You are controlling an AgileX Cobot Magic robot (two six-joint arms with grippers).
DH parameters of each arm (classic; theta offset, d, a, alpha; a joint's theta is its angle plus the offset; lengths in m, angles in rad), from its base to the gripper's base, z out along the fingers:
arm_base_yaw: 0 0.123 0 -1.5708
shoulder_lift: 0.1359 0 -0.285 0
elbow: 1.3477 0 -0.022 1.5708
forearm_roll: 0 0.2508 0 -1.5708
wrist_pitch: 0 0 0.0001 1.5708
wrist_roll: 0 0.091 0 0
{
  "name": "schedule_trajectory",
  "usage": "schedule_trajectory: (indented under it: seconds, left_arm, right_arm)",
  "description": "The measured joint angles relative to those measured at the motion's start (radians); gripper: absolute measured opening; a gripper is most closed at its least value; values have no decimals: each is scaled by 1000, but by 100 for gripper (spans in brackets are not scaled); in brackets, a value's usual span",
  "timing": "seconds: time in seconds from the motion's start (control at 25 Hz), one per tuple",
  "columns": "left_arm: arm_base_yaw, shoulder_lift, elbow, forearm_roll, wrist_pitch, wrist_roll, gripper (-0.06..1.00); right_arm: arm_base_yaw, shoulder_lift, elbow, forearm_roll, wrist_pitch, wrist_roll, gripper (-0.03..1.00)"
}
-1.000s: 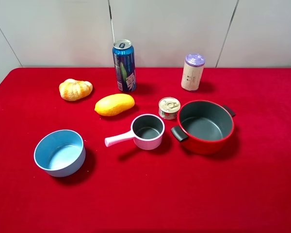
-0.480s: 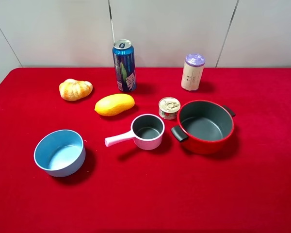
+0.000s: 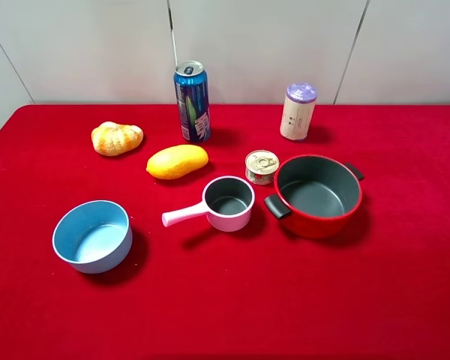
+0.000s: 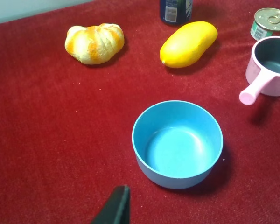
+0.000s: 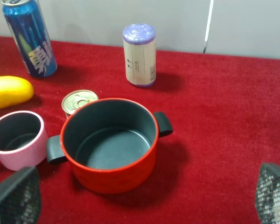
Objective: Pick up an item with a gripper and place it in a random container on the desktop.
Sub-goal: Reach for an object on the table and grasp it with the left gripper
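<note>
While the red tabletop [image 3: 225, 300] was spread across the high view, its near edge was cut off by the frame. The red pot [image 3: 315, 223] was placed right of centre; one black handle was shown in full and the far one was partly hidden behind the rim. The blue bowl [image 3: 97, 264] was set well apart from it, at the near left. Between them the pink saucepan [image 3: 232, 219] was stood empty, with its handle pointed toward the bowl. It was cropped by the edge of the left wrist view, and its handle was lost from the right wrist view.

The blue drink can [image 3: 193, 103] was left upright at the back, near the wall, untouched. Only its base was caught in the left wrist view. A mango [image 3: 177, 161] was laid just in front of it, with a bread roll [image 3: 116, 138] further left. A cream cylinder [image 3: 298, 112] was stood behind the pot, and a tin [image 3: 262, 166] was tucked between pot and saucepan.

The right end effector [image 5: 140, 200] was held wide, only its fingertips being shown. Of the left end effector [image 4: 115, 207] a single dark finger was seen, so its spread could not be told.
</note>
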State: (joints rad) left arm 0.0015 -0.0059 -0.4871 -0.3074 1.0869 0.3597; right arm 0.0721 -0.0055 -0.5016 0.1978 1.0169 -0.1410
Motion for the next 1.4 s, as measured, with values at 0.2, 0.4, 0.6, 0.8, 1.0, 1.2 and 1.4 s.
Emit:
schedule_trajectory:
  seconds: [0.2, 0.4, 0.6, 0.8, 1.0, 1.2, 1.4]
  left_arm:
    - [0, 0, 0, 0, 0, 0, 99]
    - [0, 0, 0, 0, 0, 0, 99]
    - [0, 0, 0, 0, 0, 0, 99]
    - [0, 0, 0, 0, 0, 0, 99]
    - [0, 0, 0, 0, 0, 0, 99]
    - [0, 0, 0, 0, 0, 0, 99]
    - [0, 0, 0, 0, 0, 0, 99]
  right_arm:
    - [0, 0, 0, 0, 0, 0, 69]
    - [0, 0, 0, 0, 0, 0, 69]
    - [0, 0, 0, 0, 0, 0, 69]
    - [0, 0, 0, 0, 0, 0, 69]
    - [0, 0, 0, 0, 0, 0, 69]
    - [0, 0, 0, 0, 0, 0, 69]
    - [0, 0, 0, 0, 0, 0, 69]
